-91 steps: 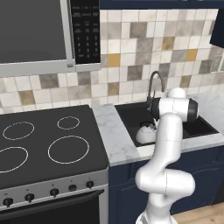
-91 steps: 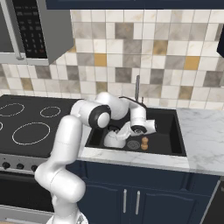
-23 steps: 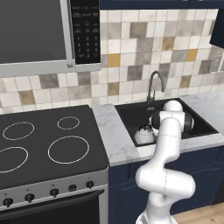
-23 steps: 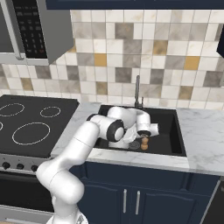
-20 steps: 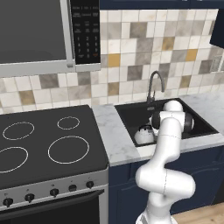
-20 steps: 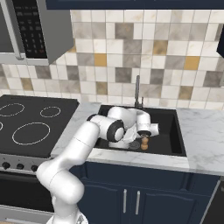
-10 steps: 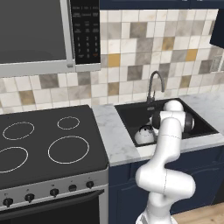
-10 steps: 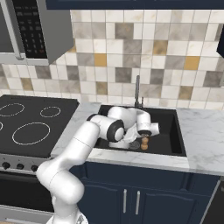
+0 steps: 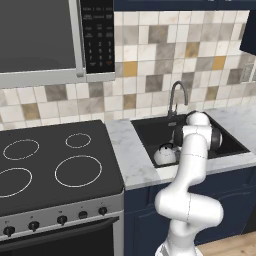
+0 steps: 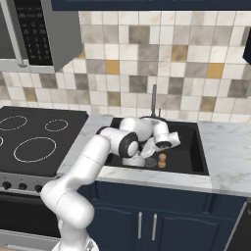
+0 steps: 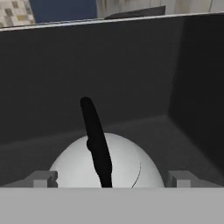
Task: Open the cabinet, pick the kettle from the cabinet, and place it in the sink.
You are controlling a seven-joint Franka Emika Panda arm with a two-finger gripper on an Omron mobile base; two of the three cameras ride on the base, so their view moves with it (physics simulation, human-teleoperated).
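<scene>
Kettle (image 11: 105, 168) sits in sink (image 9: 150, 131), near front-left corner; fingers (image 11: 43, 178) apart, either side w/ gaps.

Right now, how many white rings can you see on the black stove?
4 on the stovetop: small back right, back left, big front right, front left, cut off by the picture's edge. More may be hidden.
</scene>
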